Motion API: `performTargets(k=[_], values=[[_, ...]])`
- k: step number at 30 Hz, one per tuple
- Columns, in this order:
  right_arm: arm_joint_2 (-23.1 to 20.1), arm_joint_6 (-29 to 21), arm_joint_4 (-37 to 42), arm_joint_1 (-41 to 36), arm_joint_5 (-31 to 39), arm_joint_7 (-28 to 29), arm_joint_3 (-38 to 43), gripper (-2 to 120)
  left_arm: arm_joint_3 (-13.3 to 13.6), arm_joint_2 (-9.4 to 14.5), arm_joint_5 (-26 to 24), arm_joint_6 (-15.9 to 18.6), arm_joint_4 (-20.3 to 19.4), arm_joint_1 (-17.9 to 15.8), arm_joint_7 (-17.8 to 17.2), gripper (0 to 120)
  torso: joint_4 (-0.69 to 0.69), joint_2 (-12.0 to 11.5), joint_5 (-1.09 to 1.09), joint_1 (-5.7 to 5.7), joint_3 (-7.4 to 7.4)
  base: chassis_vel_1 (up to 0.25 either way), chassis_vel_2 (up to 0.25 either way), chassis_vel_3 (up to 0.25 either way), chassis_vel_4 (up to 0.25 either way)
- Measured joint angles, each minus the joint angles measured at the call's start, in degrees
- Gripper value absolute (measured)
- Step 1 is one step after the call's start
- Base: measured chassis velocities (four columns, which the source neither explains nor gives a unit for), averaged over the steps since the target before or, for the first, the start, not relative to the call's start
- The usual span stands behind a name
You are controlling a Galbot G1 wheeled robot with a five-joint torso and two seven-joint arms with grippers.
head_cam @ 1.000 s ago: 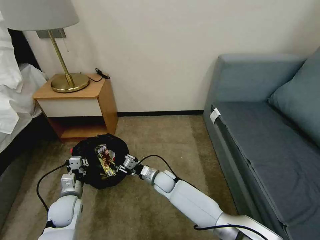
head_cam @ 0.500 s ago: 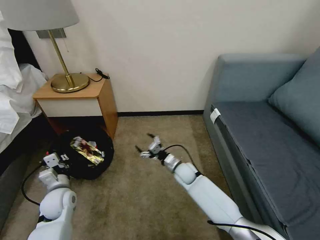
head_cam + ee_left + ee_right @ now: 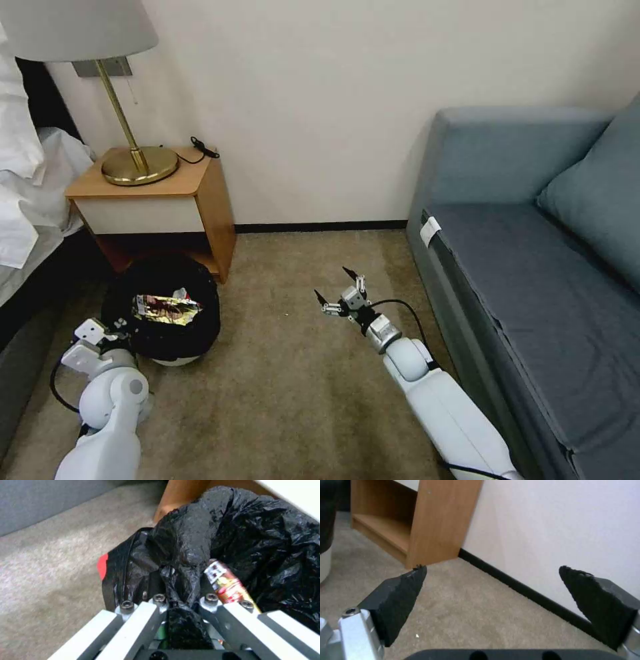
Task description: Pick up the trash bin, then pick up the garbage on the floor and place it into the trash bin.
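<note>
Presently we list: trash bin (image 3: pixel 162 313), lower left of the head view, black liner pinched in our left gripper (image 3: pixel 181 600), wrapper (image 3: pixel 163 308) inside. Right gripper (image 3: pixel 339 292), centre frame over carpet, jaws apart and empty, well clear of the bin.

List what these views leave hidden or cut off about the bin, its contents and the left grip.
- Trash bin, head view: the black bag hides everything under the snack wrapper.
- Left gripper, left wrist view: bunched bag covers the fingertips.
- Right gripper: open, empty.
- Nightstand, right wrist view: cut off.
</note>
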Motion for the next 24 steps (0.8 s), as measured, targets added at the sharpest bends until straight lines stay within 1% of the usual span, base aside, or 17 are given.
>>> performTargets(k=[4,5,6,7,9,10,11,13,14,16,17,18,19,20,21,22,24], values=[[0.17,0.02,0.01,-0.67,-0.09,-0.06,0.51,100,0.18,0.83,0.87,0.62,1.06,-0.21,0.32,15,0.00,0.00,0.01,0.00,0.00,0.000,0.000,0.000,0.000],[0.18,-0.11,-0.31,-0.71,-0.05,-0.09,0.53,100,0.06,1.26,2.64,1.32,1.06,0.08,1.52,20,-0.01,0.00,-0.01,0.00,0.00,0.000,0.000,0.000,0.000],[0.18,-0.11,-0.31,-0.71,-0.05,-0.09,0.53,100,0.06,1.26,2.64,1.32,1.06,0.08,1.52,20,-0.01,0.00,-0.01,0.00,0.00,0.000,0.000,0.000,0.000],[0.19,-0.20,-0.51,-0.70,0.00,-0.09,0.50,100,-0.04,1.48,4.06,1.59,1.01,0.37,2.37,24,-0.02,0.00,-0.01,0.00,0.00,0.000,0.000,0.000,0.000],[0.48,-0.83,-1.34,-0.49,0.46,0.18,0.38,100,-0.45,2.39,13.16,1.15,0.80,1.96,6.98,35,0.01,0.00,0.01,0.00,0.00,0.000,0.000,0.000,0.000],[0.61,-1.03,-1.42,-0.38,0.57,0.31,0.47,100,-0.50,2.61,15.57,0.80,0.70,2.40,8.30,39,0.02,0.00,0.01,0.00,0.00,0.000,0.000,0.000,0.000],[0.61,-1.03,-1.42,-0.38,0.57,0.31,0.47,100,-0.50,2.61,15.57,0.80,0.70,2.40,8.30,39,0.02,0.00,0.01,0.00,0.00,0.000,0.000,0.000,0.000],[0.88,-1.47,-1.50,-0.37,0.78,0.54,1.18,100,-0.53,2.91,20.19,0.26,0.23,3.20,10.86,51,0.01,0.00,0.01,0.00,0.00,0.000,0.000,0.000,0.000],[0.88,-1.47,-1.50,-0.37,0.78,0.54,1.18,100,-0.53,2.91,20.19,0.26,0.23,3.20,10.86,51,0.01,0.00,0.01,0.00,0.00,0.000,0.000,0.000,0.000],[0.96,-1.69,-1.50,-0.56,1.08,0.69,1.65,100,-0.72,2.91,23.86,-0.26,-0.09,3.63,11.94,57,0.00,0.00,0.00,0.00,0.00,0.000,0.000,0.000,0.000],[1.00,-1.82,-1.50,-0.81,1.38,0.81,2.07,100,-1.01,2.89,27.92,-0.49,-0.61,4.22,12.32,62,-0.02,0.00,0.00,0.00,0.00,0.000,0.000,0.000,0.000],[1.00,-1.82,-1.50,-0.81,1.38,0.81,2.07,100,-1.01,2.89,27.92,-0.49,-0.61,4.22,12.32,62,-0.02,0.00,0.00,0.00,0.00,0.000,0.000,0.000,0.000],[1.03,-1.87,-1.44,-1.07,1.75,0.90,2.54,100,-1.40,2.74,32.22,-0.59,-1.25,4.92,12.29,69,-0.01,0.00,0.01,0.00,0.00,0.000,0.000,0.000,0.000],[1.04,-1.89,-1.37,-1.27,1.99,0.93,2.92,100,-1.76,2.54,35.37,-0.76,-1.77,5.39,12.13,72,0.00,0.00,0.00,0.00,0.00,0.000,0.000,0.000,0.000],[1.04,-1.92,-1.25,-1.56,2.39,0.94,3.45,100,-2.14,2.20,38.78,-0.96,-2.69,6.02,11.83,79,0.01,0.00,0.01,0.00,0.00,0.000,0.000,0.000,0.000],[1.04,-1.92,-1.25,-1.56,2.39,0.94,3.45,100,-2.14,2.20,38.78,-0.96,-2.69,6.02,11.83,79,0.01,0.00,0.01,0.00,0.00,0.000,0.000,0.000,0.000],[1.00,-1.97,-1.11,-1.95,3.61,0.94,4.29,100,-2.43,1.63,43.04,-1.43,-4.34,7.03,11.44,90,0.00,0.00,0.01,0.00,0.00,0.000,0.000,0.000,0.000]])
